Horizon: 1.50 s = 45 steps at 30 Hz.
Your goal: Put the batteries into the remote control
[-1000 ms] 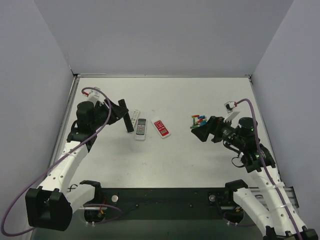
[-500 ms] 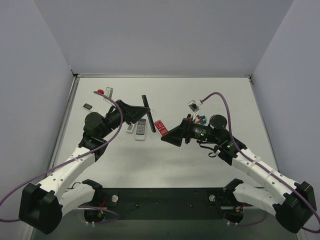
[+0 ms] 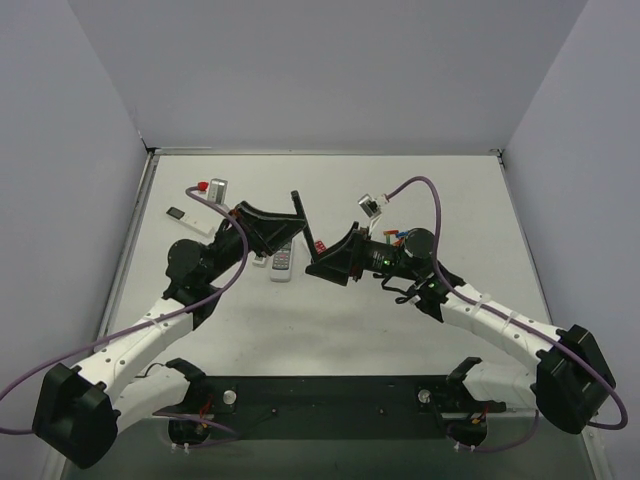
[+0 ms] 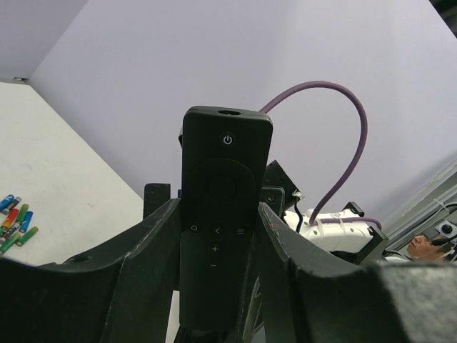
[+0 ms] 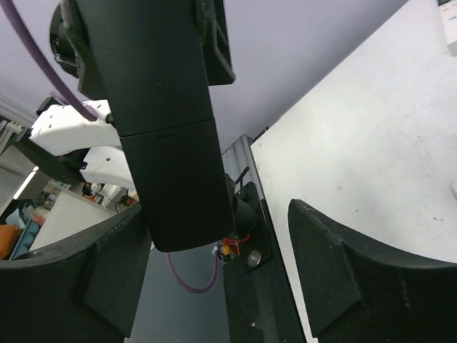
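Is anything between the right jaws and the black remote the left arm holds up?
Nothing visible does. The jaws of the right gripper are open and, in its wrist view, the lower end of the black remote shows in the gap, near one jaw. The left gripper is shut on it.

The black remote (image 4: 223,214) bears white symbols, the batteries (image 4: 14,221) are green, red and blue, the cable (image 4: 328,86) purple.
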Tool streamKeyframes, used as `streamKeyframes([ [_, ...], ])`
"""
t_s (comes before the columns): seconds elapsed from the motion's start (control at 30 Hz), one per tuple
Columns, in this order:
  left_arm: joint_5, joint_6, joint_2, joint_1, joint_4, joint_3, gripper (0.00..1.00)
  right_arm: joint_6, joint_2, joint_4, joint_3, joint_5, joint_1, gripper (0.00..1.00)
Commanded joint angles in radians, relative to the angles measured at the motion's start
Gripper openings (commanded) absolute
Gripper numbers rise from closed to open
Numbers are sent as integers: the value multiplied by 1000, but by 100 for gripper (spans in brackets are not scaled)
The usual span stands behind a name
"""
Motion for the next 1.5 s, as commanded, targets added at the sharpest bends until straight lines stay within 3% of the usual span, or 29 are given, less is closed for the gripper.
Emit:
streamKeyframes([
  [0.0,13,-25,-5,-11,129,-6,7,-8,3,170,60,-61,6,65],
  [0.13,26,-35,-5,-11,151,-16,7,-14,6,201,63,-96,6,55],
  [0.3,35,-35,-6,-11,158,-25,9,-29,9,204,77,-133,10,30],
  [0.33,35,-32,-6,-11,154,-26,23,-39,4,195,78,-135,10,26],
  [0.37,35,-28,-9,-11,136,-26,32,-69,0,155,81,-133,12,18],
  [0.43,32,14,-29,-9,97,-22,50,-115,-17,91,92,-121,15,12],
  [0.47,23,64,-55,-9,15,-17,65,-149,-28,6,95,-109,20,7],
  [0.53,-22,136,-92,-9,-126,25,75,-283,-63,-125,126,-42,32,3],
  [0.57,-46,231,-129,-9,-294,44,81,-339,-74,-279,140,-2,58,2],
  [0.67,-175,369,-195,-14,-578,119,86,-522,-98,-502,190,182,107,0],
  [0.83,-313,399,-246,-17,-757,130,88,-655,-82,-635,230,457,208,0],
  [1.07,-327,344,-220,-37,-759,96,88,-729,-22,-670,270,733,354,0],
  [1.3,-416,299,-239,-72,-728,17,84,-717,9,-621,258,861,400,0],
  [1.47,-439,252,-261,-88,-684,-28,74,-710,27,-597,255,885,411,0],
])
